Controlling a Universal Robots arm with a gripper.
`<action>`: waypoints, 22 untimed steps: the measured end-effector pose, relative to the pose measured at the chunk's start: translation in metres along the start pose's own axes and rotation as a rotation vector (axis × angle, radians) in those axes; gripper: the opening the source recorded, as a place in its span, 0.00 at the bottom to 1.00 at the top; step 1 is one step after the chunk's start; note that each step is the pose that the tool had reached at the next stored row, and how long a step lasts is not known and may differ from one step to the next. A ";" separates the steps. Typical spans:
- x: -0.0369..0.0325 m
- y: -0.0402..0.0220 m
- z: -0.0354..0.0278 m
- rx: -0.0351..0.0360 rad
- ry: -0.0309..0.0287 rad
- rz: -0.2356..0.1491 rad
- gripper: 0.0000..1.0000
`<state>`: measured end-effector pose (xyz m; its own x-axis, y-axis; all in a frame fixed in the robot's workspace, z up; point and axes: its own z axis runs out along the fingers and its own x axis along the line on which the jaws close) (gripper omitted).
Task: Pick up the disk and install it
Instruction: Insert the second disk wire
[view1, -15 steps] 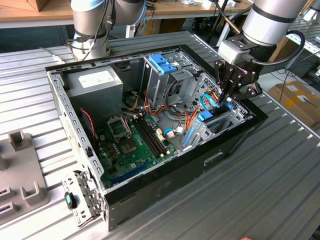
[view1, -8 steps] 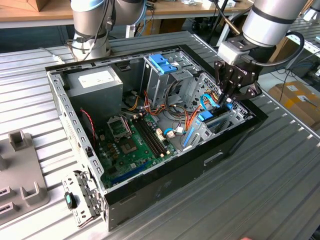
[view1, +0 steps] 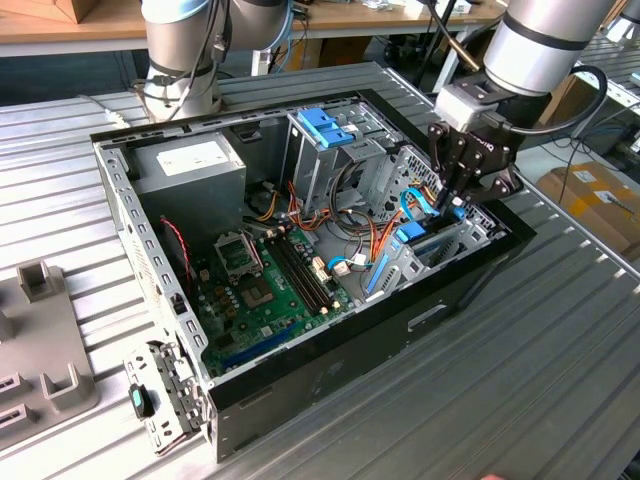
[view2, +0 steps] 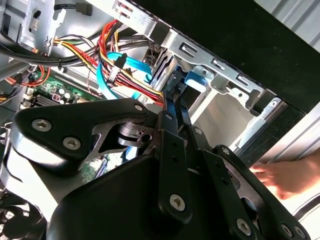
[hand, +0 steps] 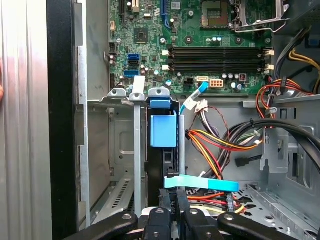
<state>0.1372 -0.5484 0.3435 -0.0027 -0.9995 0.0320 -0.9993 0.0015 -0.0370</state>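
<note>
Two slim black fingers (view2: 172, 107) of the gripper (view1: 455, 205) stand pressed almost together, pinching the upper edge of the disk (hand: 163, 131). The disk sits on edge in the vertical drive bay (hand: 135, 150) at the exterior view's right end of the open computer case (view1: 330, 385). In the first wrist view the disk shows as a thin dark slab with a light blue plastic rail, flanked by bare sheet-metal bay walls with rounded tabs. Just beside the fingers a flat light blue data cable (hand: 200, 184) crosses. Next to it is a bundle of red, yellow and orange power wires (hand: 215, 145). Beyond the bay lies the green motherboard (hand: 200, 30) with its long black memory slots (hand: 217, 57). Farther off in the exterior view, a blue plastic latch (view1: 325, 127) tops the metal drive cage, and a grey power supply box (view1: 190, 165) fills the far corner. A person's hand (view2: 287, 175) rests outside the case wall on the ribbed metal table (view1: 540, 340).
</note>
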 end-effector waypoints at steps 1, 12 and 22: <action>0.0001 0.0001 0.0011 -0.0001 -0.0001 0.001 0.16; 0.0001 0.0002 0.0048 -0.0001 0.0006 0.001 0.16; 0.0001 0.0002 0.0050 0.0000 0.0000 0.001 0.24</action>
<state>0.1372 -0.5487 0.3384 -0.0038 -0.9995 0.0319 -0.9993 0.0026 -0.0370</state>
